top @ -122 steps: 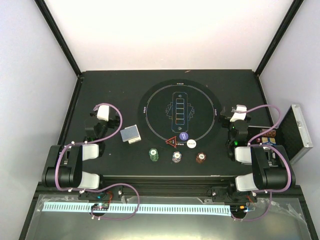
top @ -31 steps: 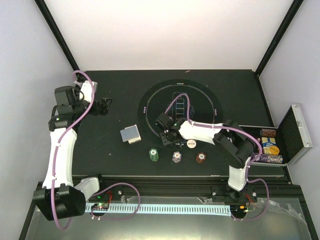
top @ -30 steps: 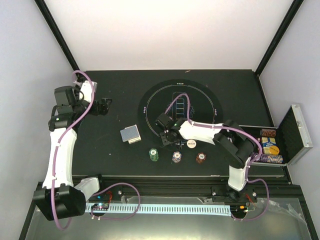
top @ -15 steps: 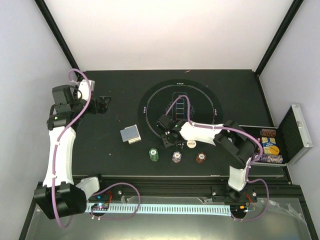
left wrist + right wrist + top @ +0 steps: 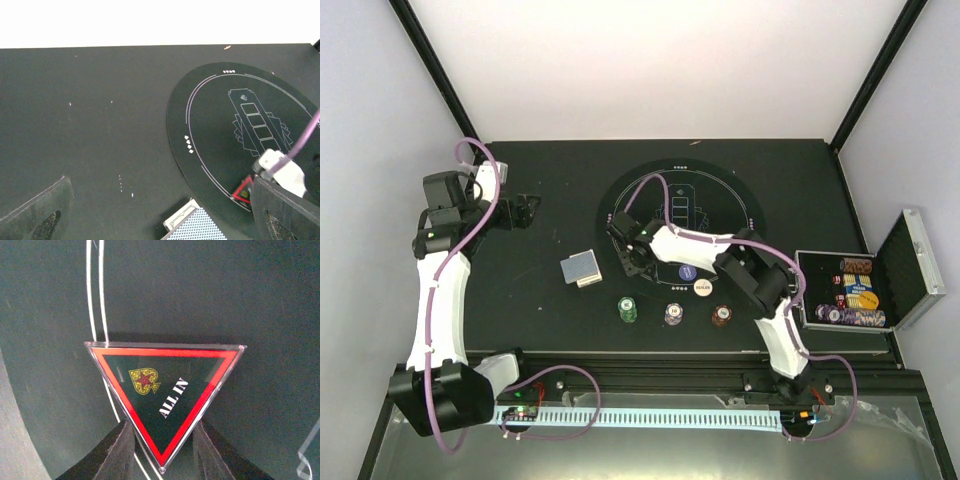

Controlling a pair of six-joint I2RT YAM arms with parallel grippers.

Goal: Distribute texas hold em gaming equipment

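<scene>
The red triangle marker (image 5: 165, 390), lettered ALL IN, sits between the fingers of my right gripper (image 5: 161, 426), which is shut on its lower corner. It hangs just over the white ring line at the near left of the round mat (image 5: 720, 190), and it also shows in the left wrist view as a red triangle marker (image 5: 243, 190). A deck of grey-blue-backed cards (image 5: 582, 269) lies left of the mat. Green (image 5: 627, 309), purple-white (image 5: 673, 314) and red-brown (image 5: 721, 315) chips stand in a near row. The blue button (image 5: 687, 272) and white button (image 5: 703, 288) lie just behind them. My left gripper (image 5: 527, 210) hangs open over bare table, far left.
The silver case (image 5: 910, 262) lies open at the right edge, with chips and cards in its tray. The right arm stretches across the mat's near half. Dark frame posts rise at the table's far corners.
My right gripper has closed on the triangle marker and carried it left and away along the mat's ring. The left arm has risen.
</scene>
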